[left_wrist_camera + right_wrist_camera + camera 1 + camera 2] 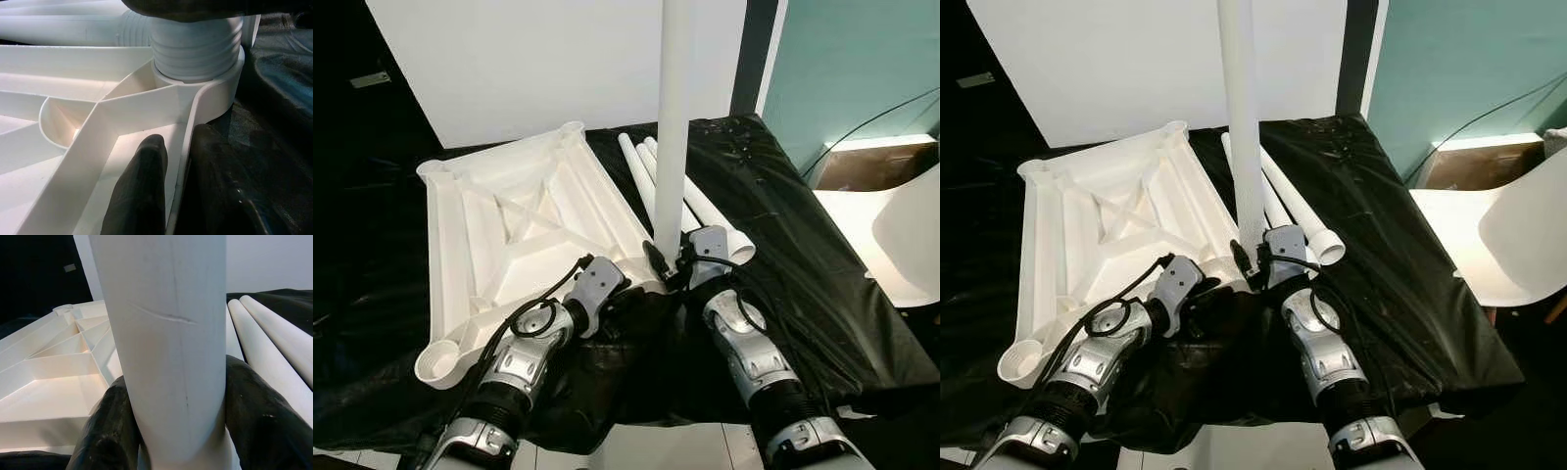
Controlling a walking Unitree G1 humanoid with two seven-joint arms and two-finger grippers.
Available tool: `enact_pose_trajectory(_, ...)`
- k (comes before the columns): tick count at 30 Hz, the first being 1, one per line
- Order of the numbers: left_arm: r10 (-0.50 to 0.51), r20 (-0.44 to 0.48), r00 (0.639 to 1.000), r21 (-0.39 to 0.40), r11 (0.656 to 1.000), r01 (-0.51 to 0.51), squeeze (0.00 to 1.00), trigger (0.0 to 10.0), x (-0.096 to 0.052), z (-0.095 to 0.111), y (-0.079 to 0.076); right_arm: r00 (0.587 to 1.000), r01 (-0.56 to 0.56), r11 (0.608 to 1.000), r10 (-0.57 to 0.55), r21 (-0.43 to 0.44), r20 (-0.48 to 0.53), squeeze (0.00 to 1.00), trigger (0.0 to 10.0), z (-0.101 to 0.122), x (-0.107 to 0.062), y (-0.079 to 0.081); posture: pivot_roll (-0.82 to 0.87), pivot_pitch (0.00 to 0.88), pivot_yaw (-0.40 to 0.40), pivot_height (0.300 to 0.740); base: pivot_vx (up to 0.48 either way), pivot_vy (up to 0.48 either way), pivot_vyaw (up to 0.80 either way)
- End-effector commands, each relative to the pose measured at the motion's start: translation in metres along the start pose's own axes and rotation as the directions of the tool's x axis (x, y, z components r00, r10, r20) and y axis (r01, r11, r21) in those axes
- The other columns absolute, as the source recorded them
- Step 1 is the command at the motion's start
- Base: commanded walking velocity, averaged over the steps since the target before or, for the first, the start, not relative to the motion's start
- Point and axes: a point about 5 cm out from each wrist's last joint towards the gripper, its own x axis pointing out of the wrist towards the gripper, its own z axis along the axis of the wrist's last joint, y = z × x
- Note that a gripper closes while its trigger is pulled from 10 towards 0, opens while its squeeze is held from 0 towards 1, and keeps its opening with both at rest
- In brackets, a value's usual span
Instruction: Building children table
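Left eye view: spare white table legs [651, 176] lie side by side on crinkled black plastic sheeting [822, 264], beside the ribbed, upturned white tabletop [519, 235]; a white chair [901, 235] stands off right. The right gripper [677, 257] clamps the upright smooth tube leg [674, 117] (threaded end in the corner socket). The left gripper [171, 161] pinches the tabletop's rim.

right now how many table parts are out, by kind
tabletop, upside down: 1
leg standing in a corner socket, held by the right gripper: 1
loose legs lying beside it: 3
total: 5
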Motion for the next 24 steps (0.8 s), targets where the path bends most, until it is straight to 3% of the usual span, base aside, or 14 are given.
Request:
enact_pose_trajectory(1, -0.094, -0.099, 0.991, -0.035, 0.995, 0.091, 0.00, 10.0, 0.000, -0.023, -0.018, 0.998, 0.061, 0.998, -0.062, -0.012, -0.035, 0.00, 4.6, -0.002, 0.002, -0.012, -0.05, 0.000, 0.061, 0.740, 0.000, 0.000, 0.00)
enact_pose_trajectory(2, -0.093, -0.100, 0.991, -0.036, 0.995, 0.090, 0.00, 10.0, 0.000, -0.024, -0.018, 0.999, 0.026, 1.000, -0.026, -0.008, -0.039, 0.00, 10.0, -0.002, 0.002, -0.010, -0.05, 0.000, 0.060, 0.740, 0.000, 0.000, 0.00)
enact_pose_trajectory(3, -0.093, -0.100, 0.991, -0.036, 0.995, 0.090, 0.00, 10.0, 0.000, -0.024, -0.018, 0.999, 0.026, 1.000, -0.026, -0.008, -0.039, 0.00, 10.0, -0.002, 0.002, -0.010, -0.05, 0.000, 0.060, 0.740, 0.000, 0.000, 0.00)
enact_pose_trajectory(4, -0.092, -0.100, 0.991, -0.036, 0.995, 0.089, 0.00, 10.0, 0.000, -0.024, -0.019, 0.999, -0.004, 1.000, 0.005, 0.010, -0.032, 0.95, 10.0, 0.000, 0.001, -0.009, -0.05, 0.000, 0.060, 0.740, 0.000, 0.000, 0.00)
enact_pose_trajectory(5, -0.091, -0.099, 0.991, -0.036, 0.995, 0.088, 0.00, 10.0, 0.000, -0.024, -0.018, 0.999, -0.042, 0.999, 0.042, 0.014, -0.012, 1.00, 10.0, 0.002, 0.000, -0.007, -0.05, 0.000, 0.059, 0.740, 0.000, 0.000, 0.00)
enact_pose_trajectory(9, -0.087, -0.098, 0.991, -0.036, 0.996, 0.083, 0.00, 10.0, 0.001, -0.023, -0.017, 0.994, -0.109, 0.994, 0.109, -0.004, 0.003, 0.95, 10.0, 0.005, -0.002, -0.009, -0.05, 0.000, 0.058, 0.740, 0.000, 0.000, 0.00)
enact_pose_trajectory(10, -0.086, -0.098, 0.991, -0.036, 0.996, 0.083, 0.00, 10.0, 0.001, -0.023, -0.017, 0.991, -0.132, 0.991, 0.132, -0.011, -0.001, 0.60, 10.0, 0.005, -0.002, -0.011, -0.05, 0.000, 0.059, 0.740, 0.000, 0.000, 0.00)
enact_pose_trajectory(11, -0.086, -0.098, 0.991, -0.036, 0.996, 0.083, 0.00, 10.0, 0.001, -0.023, -0.017, 0.987, -0.161, 0.987, 0.161, -0.017, -0.006, 0.00, 10.0, 0.006, -0.002, -0.013, -0.05, 0.000, 0.060, 0.740, 0.000, 0.000, 0.00)
enact_pose_trajectory(16, -0.088, -0.099, 0.991, -0.037, 0.996, 0.085, 0.00, 10.0, 0.001, -0.023, -0.017, 0.960, -0.278, 0.960, 0.278, -0.015, -0.032, 0.00, 10.0, 0.007, -0.001, -0.017, -0.06, 0.000, 0.065, 0.740, 0.000, 0.000, 0.00)
enact_pose_trajectory(20, -0.092, -0.101, 0.991, -0.034, 0.995, 0.089, 0.00, 10.0, 0.001, -0.023, -0.016, 0.893, -0.444, 0.896, 0.440, -0.024, -0.090, 0.00, 10.0, 0.006, -0.002, -0.022, -0.06, 0.000, 0.067, 0.740, 0.000, 0.000, 0.00)
enact_pose_trajectory(21, -0.091, -0.100, 0.991, -0.032, 0.996, 0.089, 0.00, 10.0, 0.001, -0.022, -0.016, 0.868, -0.492, 0.870, 0.486, -0.037, -0.105, 0.00, 4.5, 0.007, -0.002, -0.025, -0.06, 0.000, 0.066, 0.740, 0.000, 0.000, 0.00)
enact_pose_trajectory(22, -0.090, -0.100, 0.991, -0.031, 0.996, 0.088, 0.00, 10.0, 0.001, -0.022, -0.015, 0.853, -0.517, 0.855, 0.510, -0.045, -0.112, 0.00, 4.5, 0.008, -0.002, -0.027, -0.06, 0.000, 0.066, 0.740, 0.000, 0.000, 0.00)
enact_pose_trajectory(23, -0.089, -0.099, 0.991, -0.030, 0.996, 0.086, 0.00, 10.0, 0.001, -0.021, -0.015, 0.842, -0.534, 0.844, 0.526, -0.049, -0.123, 0.00, 0.0, 0.009, -0.002, -0.030, -0.05, 0.000, 0.063, 0.740, 0.000, 0.000, 0.00)
enact_pose_trajectory(24, -0.089, -0.099, 0.991, -0.030, 0.996, 0.086, 0.00, 10.0, 0.001, -0.021, -0.015, 0.842, -0.534, 0.844, 0.526, -0.049, -0.123, 0.00, 0.0, 0.009, -0.002, -0.030, -0.05, 0.000, 0.063, 0.740, 0.000, 0.000, 0.00)
